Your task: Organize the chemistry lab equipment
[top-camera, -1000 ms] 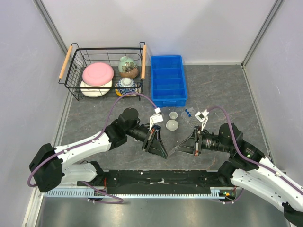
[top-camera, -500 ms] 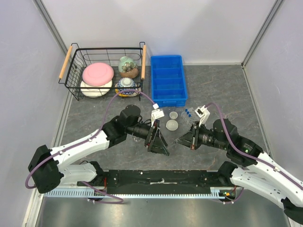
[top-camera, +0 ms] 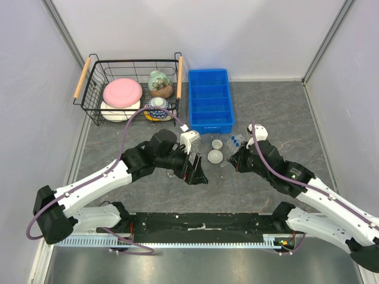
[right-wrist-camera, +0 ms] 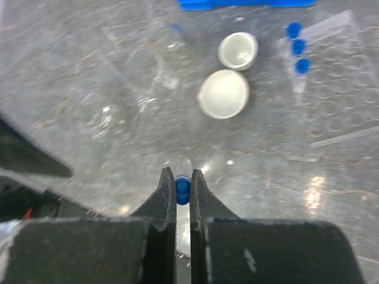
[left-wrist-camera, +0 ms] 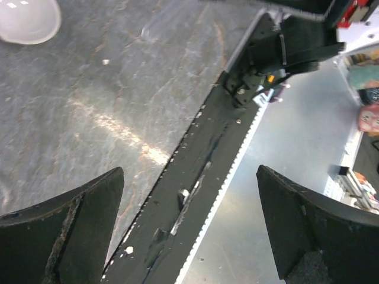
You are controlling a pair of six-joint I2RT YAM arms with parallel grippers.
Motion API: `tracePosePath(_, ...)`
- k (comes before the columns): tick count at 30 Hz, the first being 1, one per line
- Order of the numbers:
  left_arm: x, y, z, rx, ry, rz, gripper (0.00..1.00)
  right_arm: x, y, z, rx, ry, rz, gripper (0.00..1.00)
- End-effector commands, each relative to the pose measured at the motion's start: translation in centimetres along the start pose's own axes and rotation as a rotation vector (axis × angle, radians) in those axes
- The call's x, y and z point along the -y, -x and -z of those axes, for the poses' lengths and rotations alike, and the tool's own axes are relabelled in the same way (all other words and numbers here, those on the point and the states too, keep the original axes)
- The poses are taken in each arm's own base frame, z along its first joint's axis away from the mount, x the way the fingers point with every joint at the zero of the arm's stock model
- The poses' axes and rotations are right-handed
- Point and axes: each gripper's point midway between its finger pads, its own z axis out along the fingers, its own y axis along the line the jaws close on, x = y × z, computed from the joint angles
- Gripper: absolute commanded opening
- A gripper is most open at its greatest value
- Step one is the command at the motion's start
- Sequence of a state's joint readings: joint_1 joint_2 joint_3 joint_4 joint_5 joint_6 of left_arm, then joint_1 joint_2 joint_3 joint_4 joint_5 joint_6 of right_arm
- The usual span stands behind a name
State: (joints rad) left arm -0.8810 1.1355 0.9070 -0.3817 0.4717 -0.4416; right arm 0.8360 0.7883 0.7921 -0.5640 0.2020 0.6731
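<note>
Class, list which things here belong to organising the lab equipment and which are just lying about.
Belong: two white dishes, blue-capped tubes, one more tube in the right gripper, clear flasks, blue tray (likely their destination).
Lying about: wire basket with pink, white and patterned crockery.

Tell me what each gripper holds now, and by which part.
The right gripper holds a clear tube by its blue cap, pinched between the fingertips. The left gripper is open and holds nothing.

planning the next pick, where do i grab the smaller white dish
I'd pinch the smaller white dish by its rim from straight above, one finger inside: it sits mouth up, round-walled and handleless, with the larger dish close beside it.
</note>
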Motion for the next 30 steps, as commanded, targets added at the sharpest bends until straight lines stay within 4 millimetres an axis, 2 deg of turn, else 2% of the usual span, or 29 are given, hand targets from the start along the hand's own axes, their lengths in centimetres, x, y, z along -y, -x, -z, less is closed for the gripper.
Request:
tracePosePath(1,-1.1,1.2,1.3,0.044,0.097,-0.070,1.00,4.0,3.0,-1.5,0.088,-0.204,0.013,0.00)
tracePosePath(7,-2.2,0.9,1.1,0.023,0.142,-0.074,1.00,7.8,4.1,-3.0,0.113,-0.311,-0.009,0.00)
tracePosePath(10,-2.4,0.8,0.8,0.017,0.150,-0.072,1.00,9.1,4.4,-3.7,0.106,-0.352,-0.008,0.00)
tracePosePath(18,-3.3,0.7,0.5,0.006,0.172,-0.087,1.00,11.7,3.1,-5.7,0.051,-0.432,0.003,0.00)
tracePosePath(24,-3.6,0.7,0.2,-0.003,0.168,-0.084,1.00,12.9,2.9,-6.8,0.047,-0.472,0.009,0.00)
tracePosePath(30,-3.5,0.7,0.0,-0.012,0.160,-0.080,0.99,13.2,3.5,-7.8,0.060,-0.490,0.024,0.00)
